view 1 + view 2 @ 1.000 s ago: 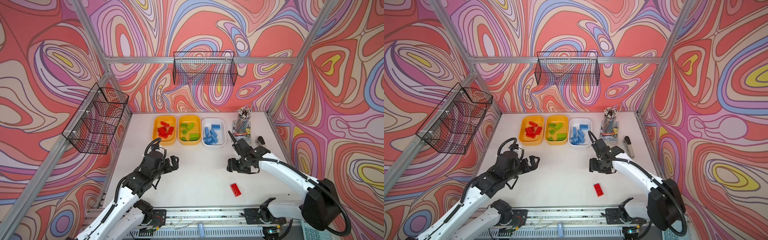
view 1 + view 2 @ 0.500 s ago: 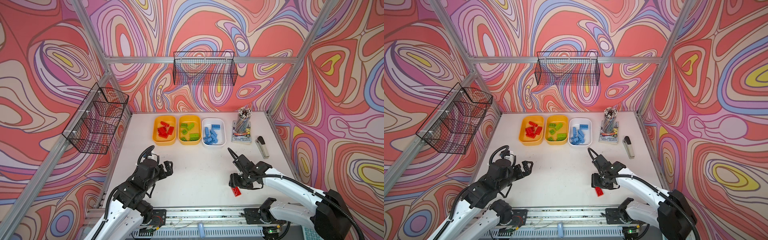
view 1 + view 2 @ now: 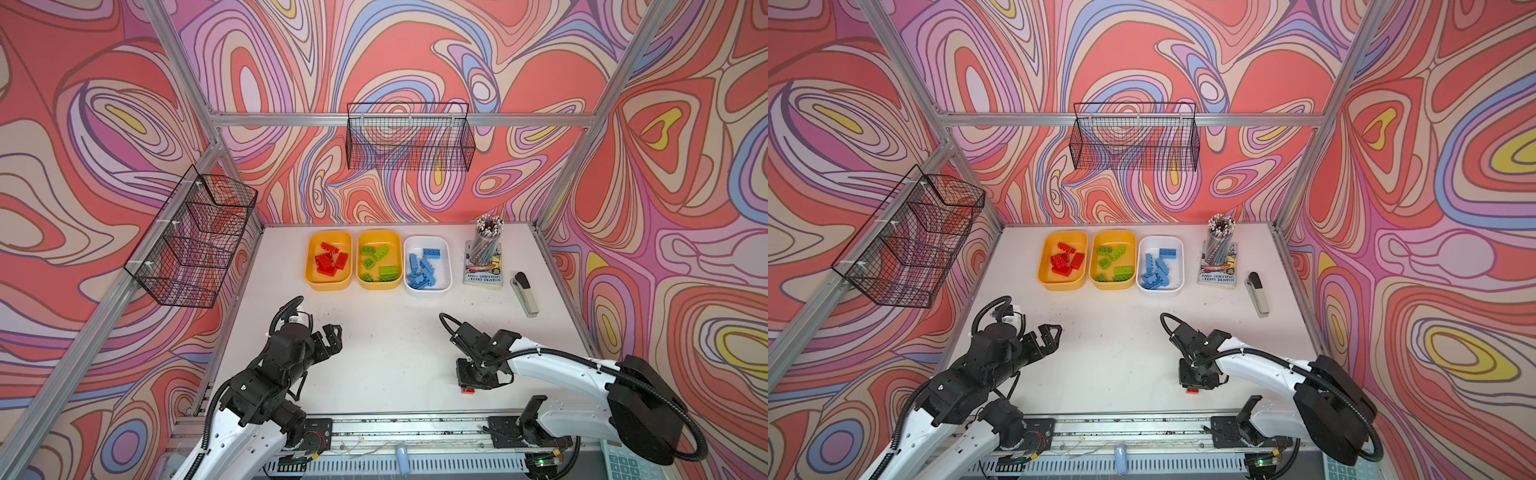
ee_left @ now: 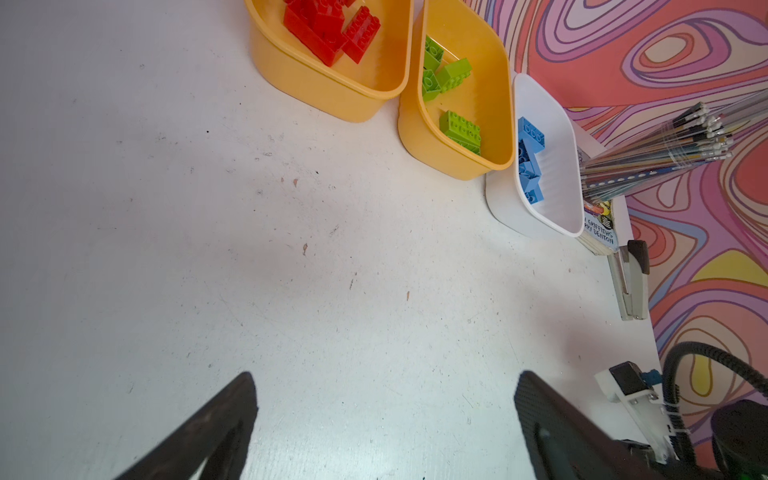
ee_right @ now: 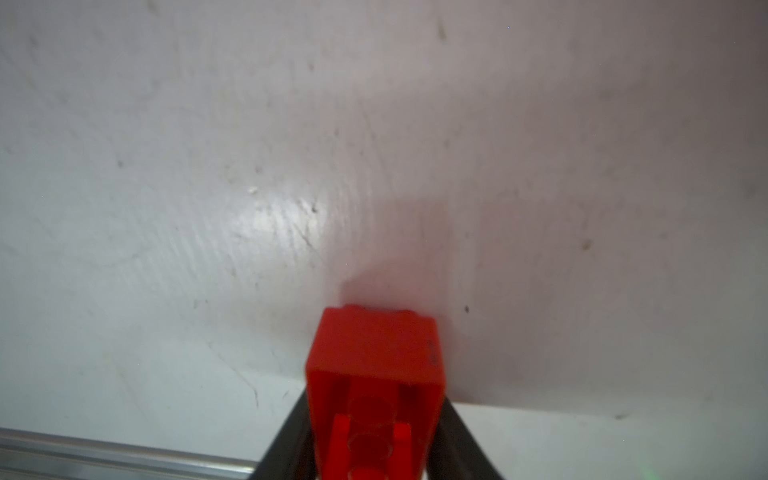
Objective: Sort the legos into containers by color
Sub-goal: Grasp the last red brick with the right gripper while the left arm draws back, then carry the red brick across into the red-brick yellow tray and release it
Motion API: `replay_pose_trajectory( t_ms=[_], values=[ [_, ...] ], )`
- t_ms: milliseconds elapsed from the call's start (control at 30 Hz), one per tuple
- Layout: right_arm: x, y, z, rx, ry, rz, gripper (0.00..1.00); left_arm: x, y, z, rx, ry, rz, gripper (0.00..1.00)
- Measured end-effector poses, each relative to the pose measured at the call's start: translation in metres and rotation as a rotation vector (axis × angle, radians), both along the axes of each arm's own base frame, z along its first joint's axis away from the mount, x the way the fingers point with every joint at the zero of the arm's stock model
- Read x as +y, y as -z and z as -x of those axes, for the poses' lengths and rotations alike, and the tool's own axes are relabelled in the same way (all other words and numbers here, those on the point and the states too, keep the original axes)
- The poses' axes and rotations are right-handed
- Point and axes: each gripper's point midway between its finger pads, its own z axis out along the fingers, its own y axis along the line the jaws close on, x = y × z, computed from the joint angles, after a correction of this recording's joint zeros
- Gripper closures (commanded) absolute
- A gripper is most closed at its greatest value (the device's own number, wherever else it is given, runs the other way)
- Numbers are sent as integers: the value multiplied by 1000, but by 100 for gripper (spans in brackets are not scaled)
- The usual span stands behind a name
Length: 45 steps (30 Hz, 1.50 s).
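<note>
Gripping the red brick (image 5: 374, 353) by its two long sides, the right gripper (image 3: 473, 376) stood low at the front of the table (image 3: 386, 357), jaws narrowed onto it. The brick's long axis ran back between the fingers, its hollow underside toward the wrist camera. The yellow tub (image 3: 329, 283) of red bricks lay well away at the back, off to the left. The left gripper (image 4: 384, 376) hung nearer that tub, but wide apart and empty.

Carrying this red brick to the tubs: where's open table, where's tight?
Bare: table middle, from the three tubs forward to the right gripper's red brick; also left of the leftmost yellow tub. Crowded: pencil cup, book, stapler, back right.
</note>
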Motion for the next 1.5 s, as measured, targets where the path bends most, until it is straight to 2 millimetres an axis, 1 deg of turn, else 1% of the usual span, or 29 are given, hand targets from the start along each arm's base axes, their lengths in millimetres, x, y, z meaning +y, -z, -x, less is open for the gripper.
replay_pose_trajectory(
  t_ms=[133, 167, 233, 267, 300, 333, 367, 433, 467, 567, 667, 733, 800, 867, 933, 1067, 1167, 1200, 1267, 1300, 1333, 1367, 1433, 1500],
  values=[
    [18, -6, -17, -3, -30, 3, 80, 3, 2, 2, 7, -11, -2, 0],
    [27, -12, -26, -13, -40, -5, 80, 3, 3, 2, 11, -12, -6, 0],
    [52, -30, -50, -52, -63, -42, 80, 4, 5, 2, 22, -18, -17, 0],
    [68, -42, -66, -83, -79, -70, 80, 5, 8, 0, 35, -22, -28, 0],
    [90, -58, -88, -125, -99, -108, 80, 5, 12, -2, 56, -29, -43, 0],
    [108, -69, -105, -157, -117, -138, 80, 5, 15, -4, 80, -33, -58, 0],
    [131, -84, -127, -199, -140, -174, 80, 5, 19, -8, 112, -43, -73, 0],
    [171, -104, -164, -263, -183, -238, 80, 11, 25, -21, 180, -84, -95, 0],
    [193, -114, -185, -298, -207, -274, 80, 16, 27, -30, 210, -116, -98, 0],
    [246, -128, -235, -372, -279, -357, 80, 32, 31, -50, 266, -197, -79, 0],
    [286, -131, -275, -443, -349, -431, 80, 56, 31, -63, 287, -294, -39, 0],
    [302, -128, -292, -471, -381, -467, 80, 69, 31, -69, 295, -342, -18, 0],
    [316, -125, -305, -496, -410, -512, 79, 75, 30, -72, 301, -364, -10, 0],
    [324, -121, -313, -519, -434, -549, 78, 77, 27, -77, 299, -366, -9, 0],
    [326, -119, -318, -536, -447, -572, 77, 76, 22, -81, 291, -359, -10, 0],
    [337, -132, -330, -622, -473, -631, 76, 78, 9, -89, 266, -346, -27, 0],
    [350, -143, -341, -695, -487, -684, 73, 83, -6, -97, 231, -341, -56, 0],
    [354, -145, -345, -716, -489, -699, 69, 84, -10, -99, 220, -339, -64, 0],
    [363, -143, -353, -749, -489, -727, 58, 87, -17, -102, 201, -335, -86, 0],
    [368, -139, -357, -763, -491, -741, 45, 88, -20, -102, 195, -333, -100, 0],
    [371, -134, -359, -763, -485, -753, 24, 90, -22, -103, 191, -332, -111, 0],
    [373, -128, -361, -762, -479, -762, 15, 91, -23, -104, 189, -331, -122, 0],
    [378, -116, -365, -767, -472, -776, 3, 93, -24, -105, 188, -326, -145, 0],
    [380, -111, -367, -771, -465, -784, 2, 95, -23, -105, 191, -321, -162, 0]
  ],
)
